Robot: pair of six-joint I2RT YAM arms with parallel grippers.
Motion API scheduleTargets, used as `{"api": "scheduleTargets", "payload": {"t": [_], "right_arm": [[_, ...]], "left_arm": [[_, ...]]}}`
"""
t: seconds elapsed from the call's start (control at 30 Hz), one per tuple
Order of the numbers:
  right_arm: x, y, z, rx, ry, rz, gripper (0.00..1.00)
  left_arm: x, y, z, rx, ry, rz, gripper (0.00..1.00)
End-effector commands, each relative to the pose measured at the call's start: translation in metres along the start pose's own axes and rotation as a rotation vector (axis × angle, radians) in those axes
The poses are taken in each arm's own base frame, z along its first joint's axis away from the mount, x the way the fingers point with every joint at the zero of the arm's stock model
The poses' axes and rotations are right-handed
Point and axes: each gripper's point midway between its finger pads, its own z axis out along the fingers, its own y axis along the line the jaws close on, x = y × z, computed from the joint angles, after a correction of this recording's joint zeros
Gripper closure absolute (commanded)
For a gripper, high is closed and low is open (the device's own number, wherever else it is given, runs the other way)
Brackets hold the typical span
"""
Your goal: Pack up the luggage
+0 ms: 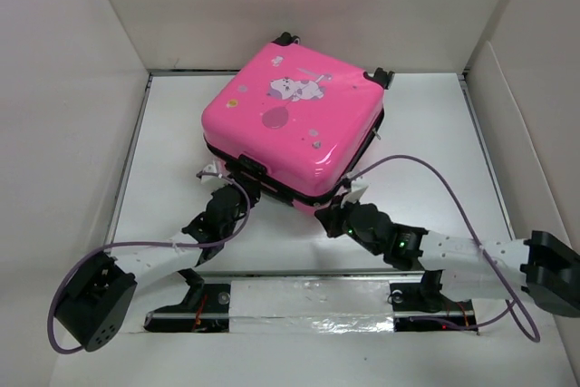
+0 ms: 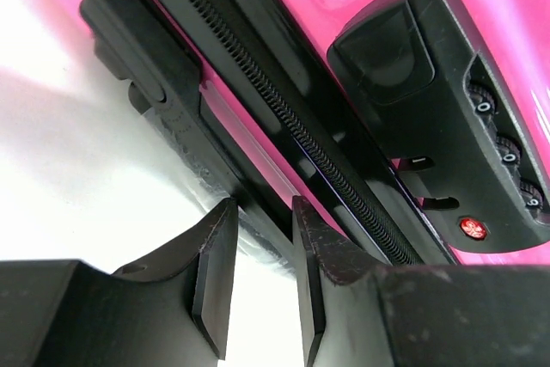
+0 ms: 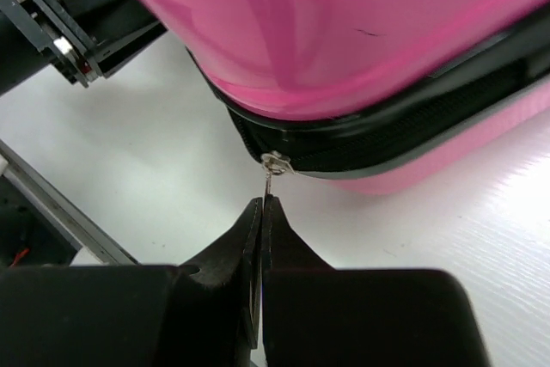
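The luggage [image 1: 294, 120] is a bright pink suitcase with cartoon stickers, lying flat and closed at the table's middle, wheels at the far side. My left gripper [image 1: 227, 198] is at its near-left side; in the left wrist view the gripper [image 2: 259, 212] is open by a narrow gap, its tips on either side of the black handle [image 2: 137, 49], below the zipper [image 2: 284, 118] and the combination lock [image 2: 464, 152]. My right gripper [image 1: 332, 217] is at the near corner. In the right wrist view it [image 3: 263, 204] is shut on the metal zipper pull [image 3: 270, 180] hanging from the slider [image 3: 276, 163].
White walls [image 1: 72, 88] enclose the table on the left, back and right. A metal rail with silver tape [image 1: 308, 301] runs along the near edge between the arm bases. Purple cables [image 1: 453, 197] loop over both arms. The left arm's gripper body [image 3: 60, 32] shows beside the suitcase.
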Motion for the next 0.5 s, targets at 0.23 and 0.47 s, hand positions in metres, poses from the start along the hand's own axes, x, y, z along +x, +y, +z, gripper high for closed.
{"api": "scheduleTargets", "payload": {"t": [0.23, 0.47], "right_arm": [[-0.004, 0.12, 0.04, -0.183, -0.028, 0.023, 1.0], [-0.024, 0.114, 0.056, -0.036, -0.173, 0.064, 1.0]], "left_arm": [[0.056, -0.043, -0.02, 0.175, 0.171, 0.07, 1.0], [0.071, -0.048, -0.027, 0.21, 0.209, 0.067, 1.0]]}}
